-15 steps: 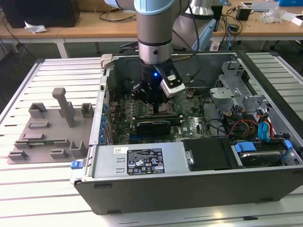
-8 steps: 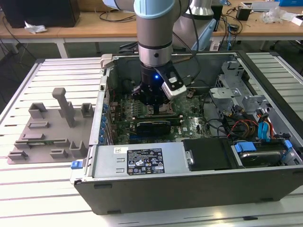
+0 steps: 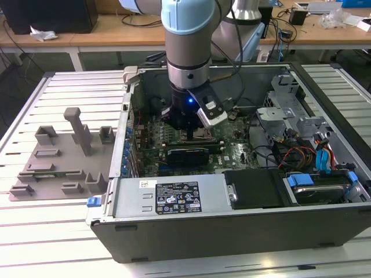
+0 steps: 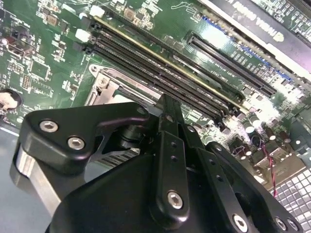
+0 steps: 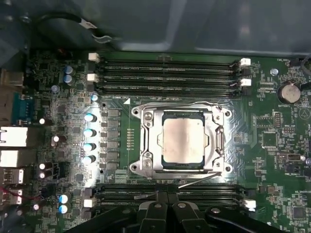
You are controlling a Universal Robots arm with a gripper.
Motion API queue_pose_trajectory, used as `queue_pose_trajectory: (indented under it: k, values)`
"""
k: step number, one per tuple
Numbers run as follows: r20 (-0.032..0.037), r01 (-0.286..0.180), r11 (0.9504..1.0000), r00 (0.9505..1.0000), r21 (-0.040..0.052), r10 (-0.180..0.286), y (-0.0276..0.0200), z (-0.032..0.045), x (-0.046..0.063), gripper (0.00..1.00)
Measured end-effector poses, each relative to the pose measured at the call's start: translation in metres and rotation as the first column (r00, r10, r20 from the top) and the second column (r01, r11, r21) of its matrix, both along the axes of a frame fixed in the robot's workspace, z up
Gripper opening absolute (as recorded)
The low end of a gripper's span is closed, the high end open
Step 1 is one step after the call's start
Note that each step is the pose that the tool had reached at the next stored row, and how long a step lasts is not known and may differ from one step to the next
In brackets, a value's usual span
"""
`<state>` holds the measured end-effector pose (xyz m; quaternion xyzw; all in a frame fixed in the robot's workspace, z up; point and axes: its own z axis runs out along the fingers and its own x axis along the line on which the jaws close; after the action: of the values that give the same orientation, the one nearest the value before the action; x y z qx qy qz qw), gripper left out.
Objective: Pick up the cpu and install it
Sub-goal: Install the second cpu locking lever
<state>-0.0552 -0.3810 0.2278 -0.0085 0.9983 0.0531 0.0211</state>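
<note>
A slatted white table [image 3: 64, 231] carries an open computer case [image 3: 232, 226] lying on its side, its near wall facing the onlooker with a label on the silver surface behind that wall's top edge. On the exterior view's left of the case, on the same table, sits a grey moulded tray [image 3: 61, 156] with upright slots and posts.

Inside the case, a black power supply cover [image 3: 255, 188] lies along the near edge, with red, black and blue cables [image 3: 316, 153] and a metal drive cage [image 3: 290, 101] toward the exterior view's right. The green motherboard [image 5: 58, 97] fills the floor of the case.

The arm [image 3: 186, 40] reaches straight down into the case, a blue light glowing on its wrist. Its black end effector [image 5: 167, 206] hangs just above the board with its fingers pressed together and nothing between them.

In the first wrist view, the cpu [image 5: 183, 140] lies flat inside the metal socket frame [image 5: 146, 141], its silvery top exposed. Rows of black memory slots [image 5: 167, 75] run along both sides of the socket. A thin wire lever [image 5: 197, 180] lies beside the frame.

Beyond the case, wooden benches [image 3: 104, 26] hold loose cables and small clutter.
</note>
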Motion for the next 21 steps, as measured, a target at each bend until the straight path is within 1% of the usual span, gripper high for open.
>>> queue_pose_trajectory:
  k: [3,4,5,7,8,10,11,14,15,17,18,20,21]
  values:
    - [-0.0001,-0.002,0.9997,1.0,0.0245,0.002,-0.0019,-0.0013,-0.003,0.11]
    - [0.0,-0.004,0.9991,1.0,0.0411,0.004,-0.0032,-0.0028,-0.006,0.11]
    - [0.0,-0.006,0.9989,1.0,0.0461,0.006,-0.0044,-0.0043,-0.007,0.11]
    - [0.0,-0.008,0.9987,1.0,0.051,0.008,-0.0067,-0.0075,-0.009,0.11]
    - [0.0001,-0.009,0.9985,1.0,0.055,0.009,-0.0076,-0.0094,-0.01,0.11]
    - [0.0002,-0.01,0.9981,1.0,0.0615,0.01,-0.0084,-0.0116,-0.012,0.11]
    - [0.0003,-0.011,0.9978,0.9999,0.0661,0.011,-0.0085,-0.0137,-0.013,0.11]
    - [0.0003,-0.012,0.9971,0.9999,0.0747,0.012,-0.0086,-0.017,-0.015,0.11]
    - [0.0003,-0.013,0.9966,0.9999,0.0808,0.013,-0.0085,-0.0186,-0.016,0.11]
    - [0.0007,-0.014,0.9946,0.9999,0.1032,0.014,-0.0085,-0.022,-0.018,0.11]
    - [0.0009,-0.014,0.9943,0.9999,0.1056,0.014,-0.0085,-0.0225,-0.018,0.11]
    - [0.0008,-0.014,0.9943,0.9999,0.1056,0.014,-0.0085,-0.0225,-0.018,0.11]
    - [0.0004,-0.015,0.9943,0.9999,0.1053,0.015,-0.0086,-0.0211,-0.017,0.11]
